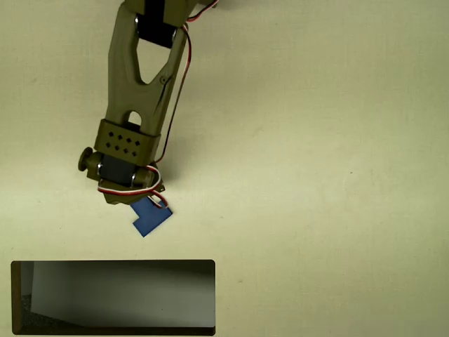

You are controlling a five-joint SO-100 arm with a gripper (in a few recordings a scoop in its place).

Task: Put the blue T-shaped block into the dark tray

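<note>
Olive-green plastic forms the arm (140, 77) you steer, which reaches down from the top edge of the pale tabletop (323, 175) in the overhead view. A red, white and black cable (177, 91) runs along its right side to the wrist. The hand (144, 203) points toward the bottom edge, and its fingers lie hidden under the wrist body, so you cannot tell whether they are apart, together or clamped. The blue block (151, 217) sticks out from under the tip of the hand, turned at an angle, with its upper part covered by the hand; whether it is held or merely lies on the tabletop cannot be told. The dark tray (112, 295) sits at the bottom left corner of the tabletop, just below the block and apart from it; its inside looks pale grey, with a thin black rim.
</note>
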